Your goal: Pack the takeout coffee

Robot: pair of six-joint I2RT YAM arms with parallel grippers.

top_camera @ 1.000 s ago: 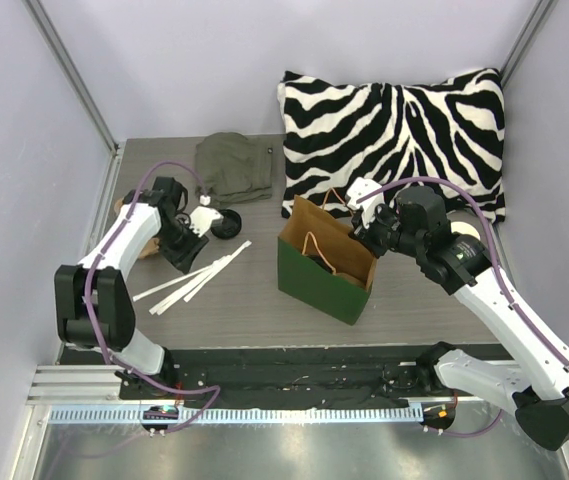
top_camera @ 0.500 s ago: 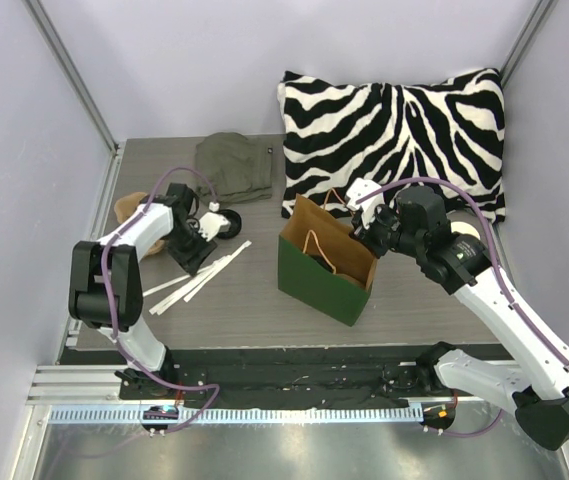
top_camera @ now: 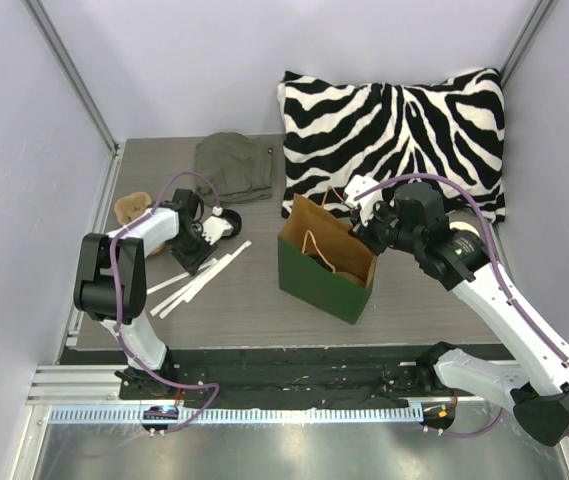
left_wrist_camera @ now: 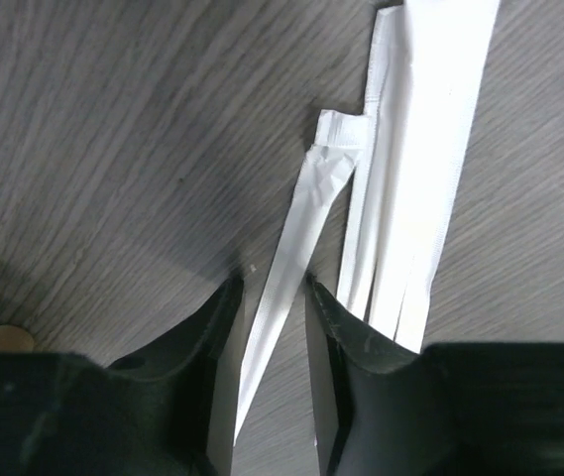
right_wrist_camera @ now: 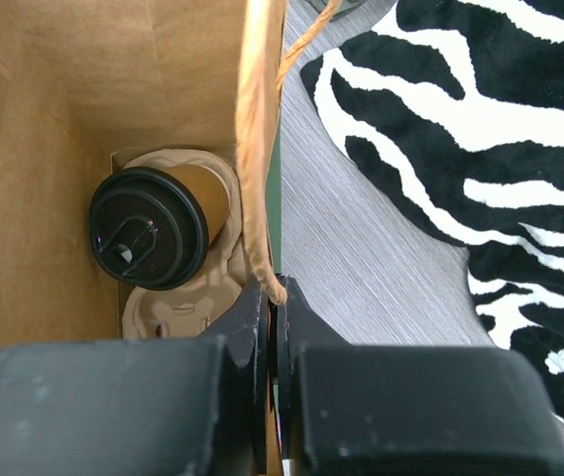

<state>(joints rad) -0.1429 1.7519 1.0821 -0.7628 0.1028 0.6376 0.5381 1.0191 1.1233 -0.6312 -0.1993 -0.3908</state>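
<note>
Right wrist view had the takeout coffee (right_wrist_camera: 150, 226) upright in the pulp tray (right_wrist_camera: 177, 307) inside the green bag (right_wrist_camera: 24, 149); right gripper (right_wrist_camera: 275, 297) was clamped tight on its wall, while left gripper (left_wrist_camera: 274, 293) stood slightly spread astride a straw wrapper (left_wrist_camera: 301, 213). Paper wall looked crushable; hold mid-wall, gently.

Nothing to read here. The green bag (top_camera: 319, 285) shows a plain face with no print or logo. The black lid of the takeout coffee (right_wrist_camera: 148, 230) carries only moulded shapes, and no letters can be made out. The white paper sleeves (left_wrist_camera: 405, 178) on the table are blank too — not a word, number or sign legible in any view.
</note>
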